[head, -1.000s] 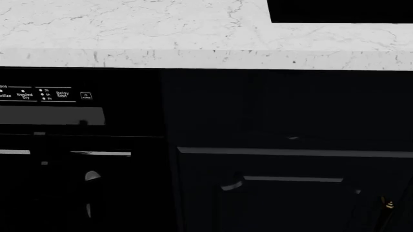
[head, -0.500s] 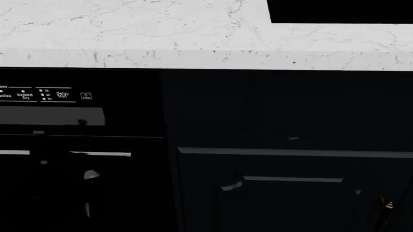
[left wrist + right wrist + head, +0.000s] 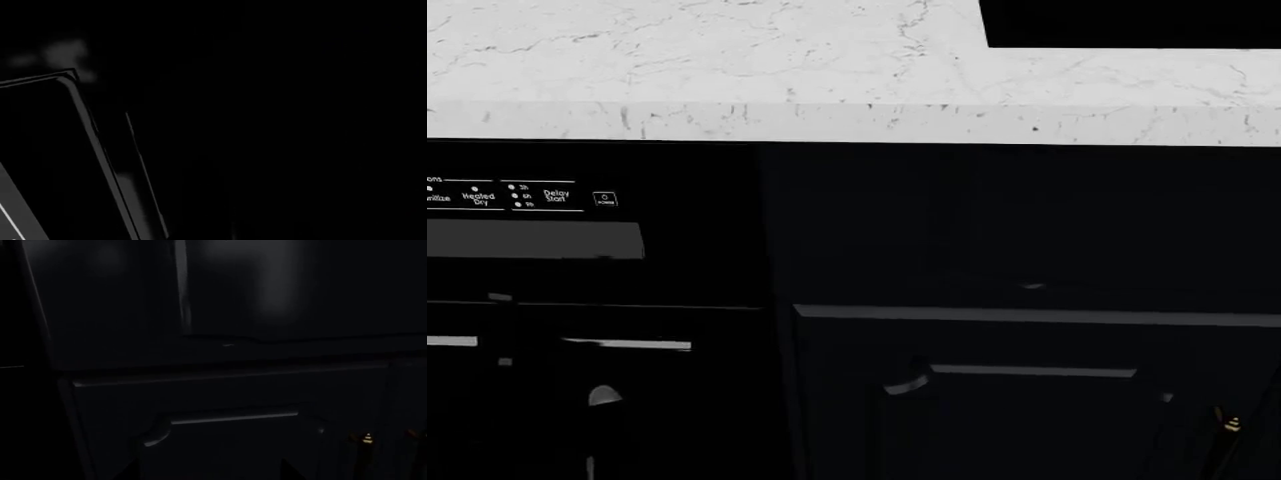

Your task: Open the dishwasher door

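Observation:
The dishwasher door (image 3: 627,420) is the glossy black front at the left of the head view, below white control labels (image 3: 521,196) and a grey recessed strip (image 3: 534,240). Its silver bar handle (image 3: 627,345) sits lower than the strip, and the door's top edge has dropped away from it. My left gripper (image 3: 518,342) is a dark shape across the handle, hiding a stretch of the bar; it looks shut on the bar. The left wrist view is almost black. My right gripper (image 3: 209,476) shows only as two dark fingertips set wide apart, empty, facing a navy cabinet door.
A white marble countertop (image 3: 694,60) runs above, with a black cooktop (image 3: 1134,22) at the far right. Right of the dishwasher is a navy panelled cabinet door (image 3: 1028,430) with a curved handle (image 3: 1028,372), which also shows in the right wrist view (image 3: 233,417).
The handle and the door's top edge have moved down, and my left gripper has moved down with them. The control strip, cabinet and right arm have not moved.

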Robot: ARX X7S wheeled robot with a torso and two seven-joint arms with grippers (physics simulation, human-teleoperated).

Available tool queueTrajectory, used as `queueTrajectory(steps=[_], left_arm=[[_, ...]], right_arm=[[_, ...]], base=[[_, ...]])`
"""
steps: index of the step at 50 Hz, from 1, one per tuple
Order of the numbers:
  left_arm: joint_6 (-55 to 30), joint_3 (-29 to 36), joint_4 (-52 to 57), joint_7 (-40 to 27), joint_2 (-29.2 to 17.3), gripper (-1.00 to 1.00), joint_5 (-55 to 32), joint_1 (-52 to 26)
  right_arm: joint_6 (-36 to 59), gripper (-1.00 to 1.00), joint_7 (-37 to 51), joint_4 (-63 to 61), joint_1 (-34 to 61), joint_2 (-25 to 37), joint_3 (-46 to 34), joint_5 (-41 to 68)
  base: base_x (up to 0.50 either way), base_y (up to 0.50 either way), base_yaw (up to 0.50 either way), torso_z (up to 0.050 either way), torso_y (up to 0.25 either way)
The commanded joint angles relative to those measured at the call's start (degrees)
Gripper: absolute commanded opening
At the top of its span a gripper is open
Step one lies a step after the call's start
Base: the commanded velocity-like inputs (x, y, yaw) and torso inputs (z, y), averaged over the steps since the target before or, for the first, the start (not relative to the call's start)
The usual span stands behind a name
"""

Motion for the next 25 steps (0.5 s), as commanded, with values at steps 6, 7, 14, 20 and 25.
queueTrajectory(steps=[6, 7, 14, 20, 25], left_arm=[[-9.35, 2.43, 19.47, 2.44, -6.71, -1.0, -6.76, 4.46], [-9.71, 2.37, 20.18, 2.55, -6.98, -1.0, -6.82, 4.54], [-12.52, 2.39, 24.86, 3.21, -8.71, -1.0, -7.17, 5.84], [-15.18, 2.66, 28.62, 4.3, -10.29, -1.0, -7.45, 6.67], [-16.58, 2.86, 30.78, 4.82, -11.1, -1.0, -7.46, 7.01]], right_arm=[[0.02, 1.0, 0.32, -0.63, -0.26, 0.18, -0.45, 0.06], [-0.05, 1.0, 0.33, -0.56, -0.28, 0.19, -0.48, 0.01], [-0.47, 1.0, 0.27, -0.27, -0.33, 0.2, -0.54, 0.21], [-0.08, 1.0, 0.47, -0.88, -0.3, 0.3, -0.72, 0.32], [-0.39, 1.0, 0.39, -0.52, -0.19, 0.27, -0.9, 0.26]], base=[[0.0, 0.0, 0.0, 0.0, 0.0], [0.0, 0.0, 0.0, 0.0, 0.0], [0.0, 0.0, 0.0, 0.0, 0.0], [0.0, 0.0, 0.0, 0.0, 0.0], [0.0, 0.0, 0.0, 0.0, 0.0]])
